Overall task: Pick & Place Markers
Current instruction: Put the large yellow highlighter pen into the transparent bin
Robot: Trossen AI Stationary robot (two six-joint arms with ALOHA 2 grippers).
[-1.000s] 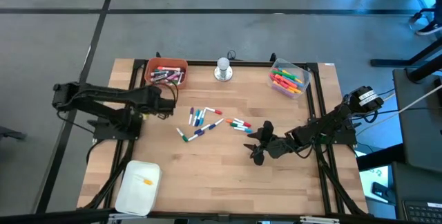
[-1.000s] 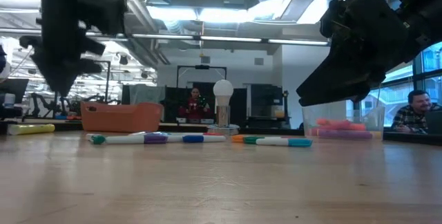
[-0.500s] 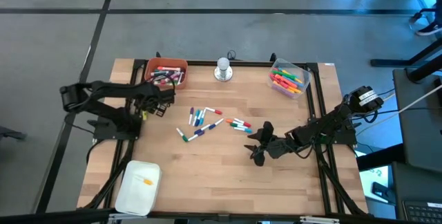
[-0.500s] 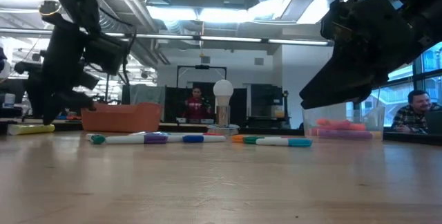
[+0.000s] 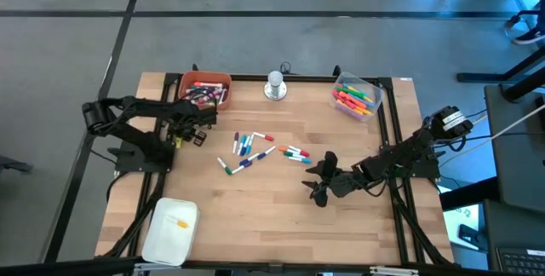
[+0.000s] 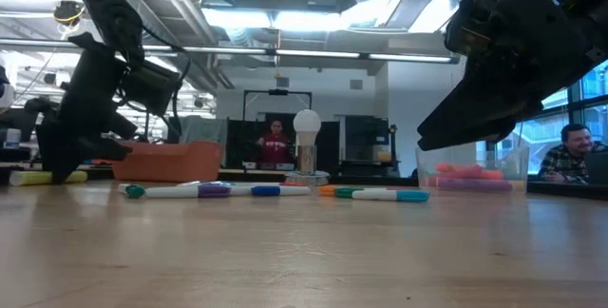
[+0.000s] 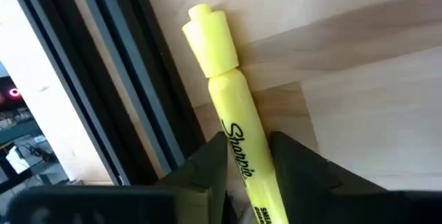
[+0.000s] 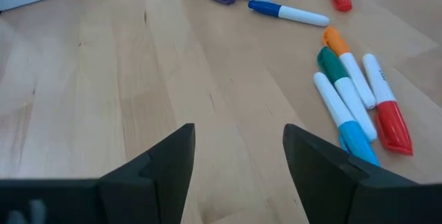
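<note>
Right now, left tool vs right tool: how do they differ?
The left tool straddles a yellow highlighter at the table's left edge; the right tool stands open over bare wood with nothing between its fingers. The left sits near the orange bin, the right beside the loose markers. Both sit low.

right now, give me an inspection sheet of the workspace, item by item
surface: wooden table, bare at the near middle.
job's things: loose markers scattered mid-table; a yellow highlighter lies by the table's left edge rail; more markers in the orange bin and the clear bin.
clutter: silver knob-like object at the back edge; white container at the front left.
grippers: left pincer is down at the table, one finger on each side of the highlighter; right pincer open, empty, just short of the loose markers.
cables: black ones along the table's left and right sides, by the arms.
surroundings: seated people beyond the table.
</note>
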